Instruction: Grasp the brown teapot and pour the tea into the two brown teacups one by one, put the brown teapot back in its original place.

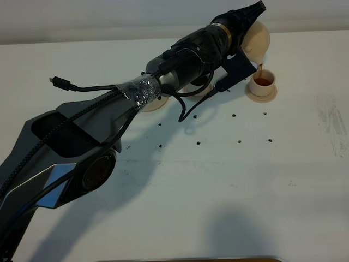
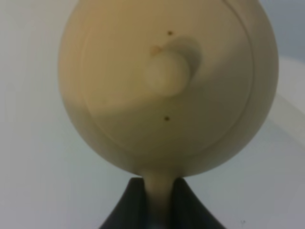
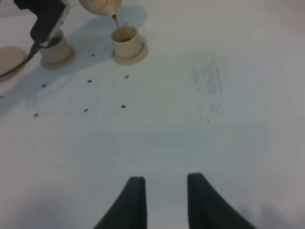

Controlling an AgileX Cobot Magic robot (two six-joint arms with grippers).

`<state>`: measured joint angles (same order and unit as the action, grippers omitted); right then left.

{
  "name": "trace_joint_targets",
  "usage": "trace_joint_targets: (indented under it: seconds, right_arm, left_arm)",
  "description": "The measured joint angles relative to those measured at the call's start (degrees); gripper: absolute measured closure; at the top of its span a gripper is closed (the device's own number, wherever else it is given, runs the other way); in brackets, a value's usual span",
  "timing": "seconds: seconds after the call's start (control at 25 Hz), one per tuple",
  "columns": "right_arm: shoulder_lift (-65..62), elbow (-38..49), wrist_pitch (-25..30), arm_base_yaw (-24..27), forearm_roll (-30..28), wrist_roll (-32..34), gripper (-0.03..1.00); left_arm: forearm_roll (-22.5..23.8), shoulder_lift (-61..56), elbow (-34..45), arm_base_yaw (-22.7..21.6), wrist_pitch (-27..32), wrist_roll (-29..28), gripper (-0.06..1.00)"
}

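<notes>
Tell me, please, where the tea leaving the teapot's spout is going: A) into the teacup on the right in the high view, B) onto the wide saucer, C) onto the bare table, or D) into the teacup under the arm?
A: the tilted brown teapot, clamped at its handle by the left gripper, sends a stream of tea into that teacup.

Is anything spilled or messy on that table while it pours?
No spill shows: the stream from the teapot lands inside the cup. Odd bits are small dark specks scattered on the white table in front of it, and a faint grey scuff to the right. What the specks are, I cannot tell.
</notes>
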<state>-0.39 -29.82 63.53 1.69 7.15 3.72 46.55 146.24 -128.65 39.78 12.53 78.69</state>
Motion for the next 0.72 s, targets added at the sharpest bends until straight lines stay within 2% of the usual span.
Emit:
trace_joint_targets:
  seconds: [0.72]
  right_arm:
    - [0.0, 0.0, 0.0, 0.0, 0.0, 0.06, 0.74]
  left_arm:
    - [1.03, 0.05, 0.0, 0.52, -1.16, 4.57, 0.86]
